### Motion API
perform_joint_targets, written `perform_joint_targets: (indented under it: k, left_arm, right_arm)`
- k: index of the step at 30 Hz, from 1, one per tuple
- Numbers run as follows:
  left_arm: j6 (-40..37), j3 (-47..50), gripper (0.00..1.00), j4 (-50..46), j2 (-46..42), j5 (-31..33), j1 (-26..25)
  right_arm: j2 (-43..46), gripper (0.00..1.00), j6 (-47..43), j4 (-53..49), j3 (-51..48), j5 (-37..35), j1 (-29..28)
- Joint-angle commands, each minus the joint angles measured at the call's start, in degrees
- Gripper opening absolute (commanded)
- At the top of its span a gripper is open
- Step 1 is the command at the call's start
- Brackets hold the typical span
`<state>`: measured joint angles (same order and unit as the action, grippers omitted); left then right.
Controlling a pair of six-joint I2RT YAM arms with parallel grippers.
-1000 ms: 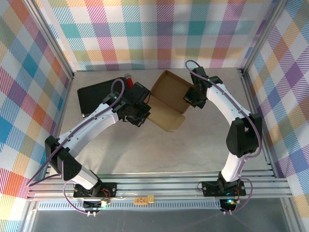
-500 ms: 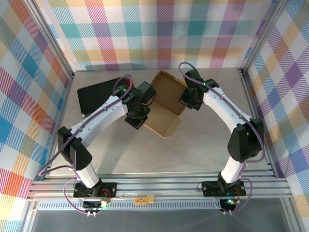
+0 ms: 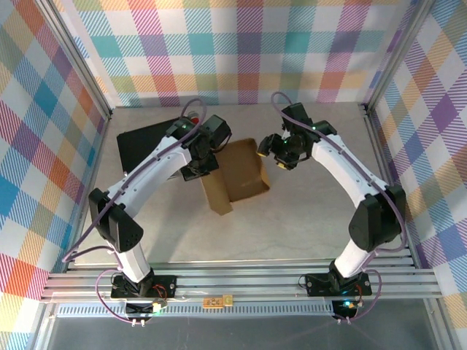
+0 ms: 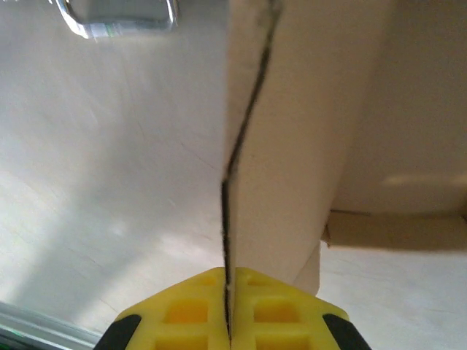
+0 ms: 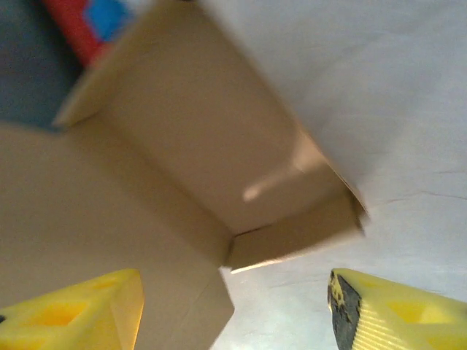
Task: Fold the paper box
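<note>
The paper box (image 3: 239,171) is a plain brown cardboard sheet, partly folded, held up above mid-table by my left gripper with one long flap (image 3: 217,197) running toward the near edge. My left gripper (image 3: 202,169) is at the box's left side. In the left wrist view its yellow fingers (image 4: 182,313) are pressed together on the thin edge of a cardboard panel (image 4: 292,146). My right gripper (image 3: 271,153) hovers at the box's right far corner. In the right wrist view its fingers (image 5: 73,313) stand wide apart, with the box's inside corner (image 5: 197,146) ahead and nothing between them.
A black case (image 3: 146,142) lies at the back left behind my left arm, and its dark edge (image 5: 22,65) and a red roll (image 5: 73,22) show past the box. Aluminium frame rails (image 3: 379,146) and plaid walls bound the table. Bare tabletop (image 3: 292,226) lies in front.
The box has swung round and slid toward the near edge. My right gripper opened and let go of the box's wall. My left gripper stayed shut on the cardboard and moved with it.
</note>
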<state>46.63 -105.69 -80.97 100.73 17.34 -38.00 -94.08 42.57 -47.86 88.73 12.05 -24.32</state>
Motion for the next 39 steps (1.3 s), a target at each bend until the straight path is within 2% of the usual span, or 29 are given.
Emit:
perform_joint_targets:
  k: [1,3,7,9,12,14,16,20,25,34,39]
  left_arm:
    - [-22.5,-3.6,0.00,-5.5,2.4,9.8,0.5]
    - [-28.7,-5.2,0.00,-4.5,2.7,12.4,0.5]
    - [-41.2,-6.1,0.00,1.6,2.1,13.0,0.4]
    - [-47.5,-6.7,0.00,5.0,2.2,13.0,0.2]
    - [-55.8,-6.5,0.00,9.5,2.2,12.4,0.1]
    - [-60.6,-6.1,0.00,11.5,2.2,9.5,0.2]
    - [-63.1,-5.7,0.00,12.8,2.2,6.9,0.1]
    - [-69.3,-2.7,0.00,15.3,0.5,-0.6,0.2]
    - [-71.9,-1.8,0.00,15.6,-0.1,-4.2,0.1]
    - [-74.6,-1.7,0.00,18.1,-1.0,-5.7,-0.2]
    - [-75.0,-1.2,0.00,18.4,-1.0,-6.4,-0.3]
  right_arm:
    - [4.5,0.68,-7.5,6.7,0.0,13.1,0.3]
    - [5.7,0.66,-11.9,7.7,0.1,12.5,0.5]
    - [7.6,0.62,-21.3,14.6,-3.0,12.1,2.2]
    - [9.1,0.62,-27.7,21.2,-6.8,10.6,2.4]
    - [11.3,0.62,-37.2,34.7,-14.7,13.0,3.8]
    - [12.4,0.66,-42.9,44.0,-20.0,15.6,4.9]
    - [12.4,0.67,-51.5,48.6,-22.7,17.5,4.9]
    - [8.5,0.69,-61.5,45.8,-19.3,21.6,4.8]
    - [4.0,0.67,-67.1,43.0,-16.4,21.5,3.7]
    - [-2.5,0.66,-72.7,42.2,-12.7,18.4,0.5]
    - [-4.3,0.56,-73.0,40.3,-9.9,17.4,-0.5]
